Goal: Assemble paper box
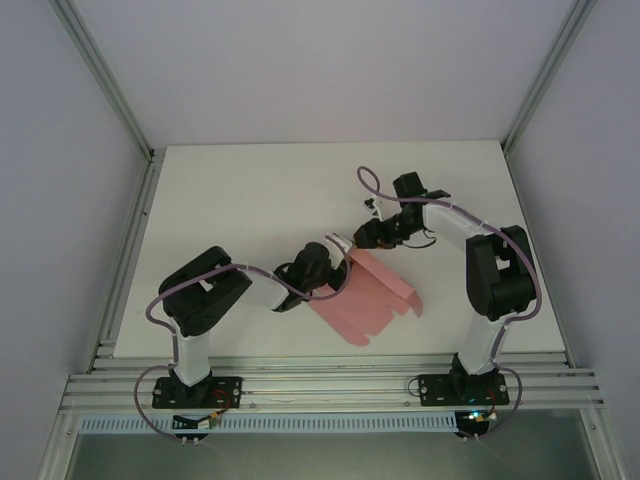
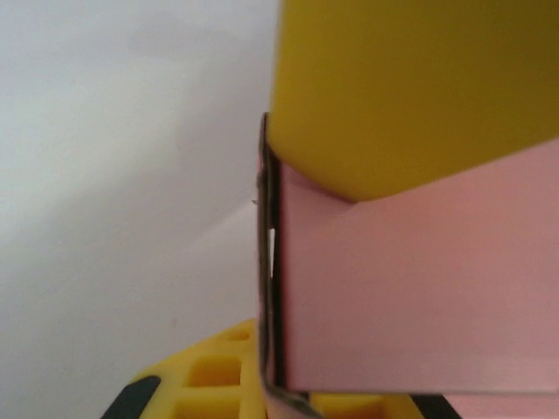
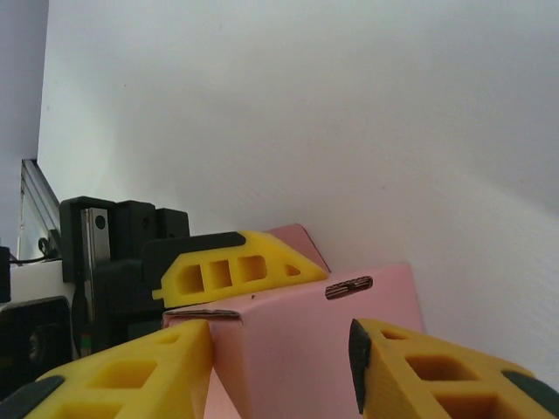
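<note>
The white table (image 1: pixel 250 190) carries a pink paper box (image 1: pixel 372 295) near its front edge, between the two arms. The box is half folded, with its flaps spread flat toward the front. The left gripper (image 1: pixel 338 272) is clamped on its raised left wall. The right gripper (image 3: pixel 279 336) straddles the far corner, jaws apart.

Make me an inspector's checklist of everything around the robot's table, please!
Surface: white table, arms bolted at its near edge.
Job's things: pink paper box, partly folded, flaps spread on the table.
Clutter: nothing seen.
Grippers: left gripper shut on the paper box's edge; right gripper has a finger on each side of the box, grip unclear.
Cables: pale purple cables loop along both arms, off the card.
Surroundings: white walls, metal frame rails.
</note>
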### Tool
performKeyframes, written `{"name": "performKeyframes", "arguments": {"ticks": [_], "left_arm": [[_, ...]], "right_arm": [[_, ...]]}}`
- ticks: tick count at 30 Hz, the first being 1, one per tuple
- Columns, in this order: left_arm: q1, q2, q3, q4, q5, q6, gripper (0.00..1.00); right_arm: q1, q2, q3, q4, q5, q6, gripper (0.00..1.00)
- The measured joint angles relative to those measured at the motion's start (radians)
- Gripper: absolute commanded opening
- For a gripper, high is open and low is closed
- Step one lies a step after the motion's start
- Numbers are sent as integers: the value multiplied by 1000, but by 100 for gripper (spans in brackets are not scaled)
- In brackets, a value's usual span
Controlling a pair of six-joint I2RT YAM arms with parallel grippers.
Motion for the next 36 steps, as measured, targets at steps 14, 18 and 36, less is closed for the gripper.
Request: {"name": "performKeyframes", "arguments": {"ticks": [14,18,36], "left_arm": [[-123,56,113,-114,-513,9,0],[-149,81,146,-118,-636,-16,0],[-161,84,189,-159,-742,-75,0]], "right_arm": [[-18,0,0,50,22,33,45],[-28,0,0,68,3,51,46],[-43,0,11,111,-26,111,66]]}}
